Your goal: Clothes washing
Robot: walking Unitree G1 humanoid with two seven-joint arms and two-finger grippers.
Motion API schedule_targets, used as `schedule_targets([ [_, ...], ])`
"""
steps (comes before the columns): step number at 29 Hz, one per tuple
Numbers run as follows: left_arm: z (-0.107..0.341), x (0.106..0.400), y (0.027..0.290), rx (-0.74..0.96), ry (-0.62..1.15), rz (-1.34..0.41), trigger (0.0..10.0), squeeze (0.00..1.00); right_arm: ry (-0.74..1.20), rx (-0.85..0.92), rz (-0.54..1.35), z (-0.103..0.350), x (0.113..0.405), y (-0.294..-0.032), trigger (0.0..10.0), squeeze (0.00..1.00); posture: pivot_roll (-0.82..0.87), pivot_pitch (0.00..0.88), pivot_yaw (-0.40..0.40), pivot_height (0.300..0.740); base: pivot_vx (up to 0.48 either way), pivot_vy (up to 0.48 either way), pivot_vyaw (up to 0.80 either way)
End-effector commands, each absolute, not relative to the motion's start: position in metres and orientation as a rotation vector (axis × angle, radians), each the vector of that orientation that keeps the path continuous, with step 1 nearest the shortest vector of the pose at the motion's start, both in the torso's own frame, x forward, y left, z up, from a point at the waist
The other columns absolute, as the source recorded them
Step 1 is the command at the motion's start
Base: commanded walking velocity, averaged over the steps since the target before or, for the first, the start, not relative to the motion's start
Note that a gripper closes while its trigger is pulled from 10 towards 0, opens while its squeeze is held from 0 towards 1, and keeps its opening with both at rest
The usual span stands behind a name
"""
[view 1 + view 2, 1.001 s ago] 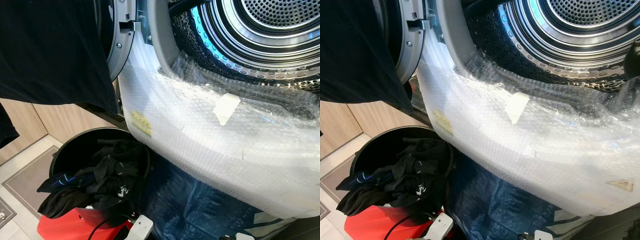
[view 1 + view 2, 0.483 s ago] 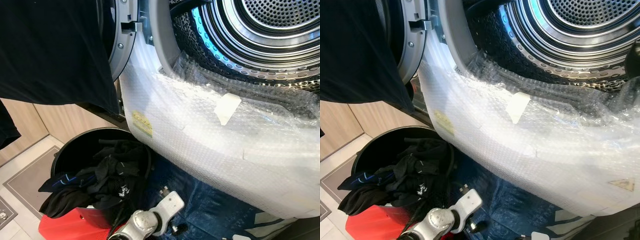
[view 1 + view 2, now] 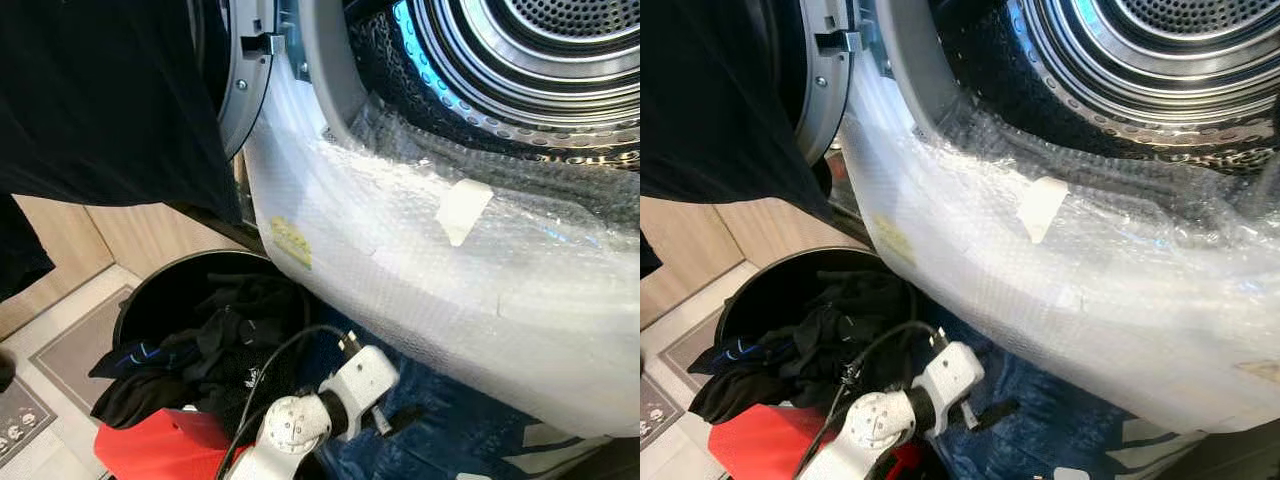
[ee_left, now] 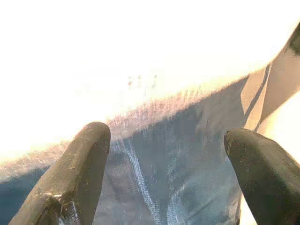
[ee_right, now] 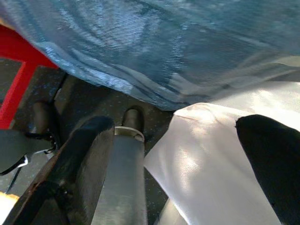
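Left gripper (image 4: 164,173) spread wide, empty; dark clothes (image 3: 190,365) in bin beside it.

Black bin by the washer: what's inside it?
The black bin holds a heap of dark clothes, one with a blue stripe, spilling over its rim. Whatever lies beneath the heap is covered. The left arm's wrist hovers beside it.

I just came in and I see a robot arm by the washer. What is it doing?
The robot is doing laundry. Its left gripper is open and empty, raised beside the black bucket of dark clothes, facing the washer's bubble-wrapped front. The drum stands open with nothing visible inside. A black garment hangs by the door. The right gripper is open, low near the floor.
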State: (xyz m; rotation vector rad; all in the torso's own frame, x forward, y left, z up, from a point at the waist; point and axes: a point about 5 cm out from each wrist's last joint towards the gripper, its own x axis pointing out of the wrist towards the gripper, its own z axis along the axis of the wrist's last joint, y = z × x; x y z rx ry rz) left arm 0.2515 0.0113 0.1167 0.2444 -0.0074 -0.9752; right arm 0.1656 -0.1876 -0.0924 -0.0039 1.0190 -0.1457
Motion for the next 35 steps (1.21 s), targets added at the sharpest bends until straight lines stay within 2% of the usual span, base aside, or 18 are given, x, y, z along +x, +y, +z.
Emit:
schedule_targets([
  [1,0.125,0.243,0.011,0.248,-0.020,-0.990,10.0,0.00,1.034,-0.014,-0.143,-0.095,0.160,-0.188,10.0,0.00,0.09,0.136,-0.026,0.740,0.000,0.000,0.00],
  [2,0.133,0.238,0.017,0.291,-0.043,-0.979,10.0,0.00,1.037,-0.022,-0.136,-0.095,0.160,-0.187,10.0,0.00,0.08,0.139,-0.026,0.740,0.000,0.000,0.00],
  [7,0.160,0.226,0.032,0.261,-0.087,-0.896,10.0,0.00,1.041,-0.031,-0.127,-0.096,0.158,-0.185,10.0,0.00,0.10,0.144,-0.022,0.740,0.000,0.000,0.00],
  [9,0.184,0.230,0.053,0.243,-0.155,-0.725,10.0,0.00,1.043,-0.037,-0.122,-0.096,0.157,-0.185,10.0,0.00,0.10,0.145,-0.020,0.740,0.000,0.000,0.00],
  [12,0.190,0.231,0.067,0.233,-0.156,-0.649,10.0,0.00,1.045,-0.039,-0.119,-0.097,0.156,-0.184,10.0,0.00,0.10,0.148,-0.022,0.740,0.000,0.000,0.00],
  [16,0.187,0.235,0.110,0.260,-0.133,-0.394,10.0,0.00,1.048,-0.047,-0.109,-0.097,0.156,-0.183,10.0,0.00,0.13,0.153,-0.029,0.740,0.000,0.000,0.00],
  [19,0.187,0.235,0.130,0.274,-0.117,-0.282,10.0,0.00,1.050,-0.049,-0.107,-0.097,0.156,-0.183,10.0,0.00,0.14,0.154,-0.030,0.740,0.000,0.000,0.00],
  [24,0.177,0.243,0.178,0.210,-0.046,0.031,10.0,0.00,1.047,-0.063,-0.092,-0.096,0.158,-0.181,10.0,0.00,0.14,0.153,-0.038,0.740,0.000,0.000,0.00],
  [25,0.177,0.243,0.178,0.210,-0.046,0.031,10.0,0.00,1.047,-0.063,-0.092,-0.096,0.158,-0.181,10.0,0.00,0.14,0.153,-0.038,0.740,0.000,0.000,0.00],
  [26,0.173,0.246,0.192,0.201,-0.028,0.107,10.0,0.00,1.045,-0.063,-0.092,-0.096,0.159,-0.181,10.0,0.00,0.14,0.149,-0.039,0.740,0.000,0.000,0.00],
  [28,0.167,0.248,0.201,0.174,0.001,0.144,10.0,0.00,1.045,-0.064,-0.092,-0.096,0.159,-0.181,10.0,0.00,0.14,0.149,-0.039,0.740,0.000,0.000,0.00],
  [30,0.154,0.250,0.214,0.057,0.066,0.182,10.0,0.00,1.046,-0.067,-0.090,-0.096,0.159,-0.182,10.0,0.00,0.14,0.149,-0.039,0.740,0.000,0.000,0.00],
  [32,0.151,0.250,0.229,0.103,0.070,0.211,10.0,0.00,1.045,-0.068,-0.090,-0.096,0.159,-0.182,10.0,0.00,0.14,0.144,-0.047,0.740,0.000,0.000,0.00],
  [35,0.147,0.249,0.239,0.067,0.074,0.245,10.0,0.00,1.044,-0.069,-0.090,-0.096,0.160,-0.182,10.0,0.00,0.14,0.144,-0.047,0.740,0.000,0.000,0.00],
])
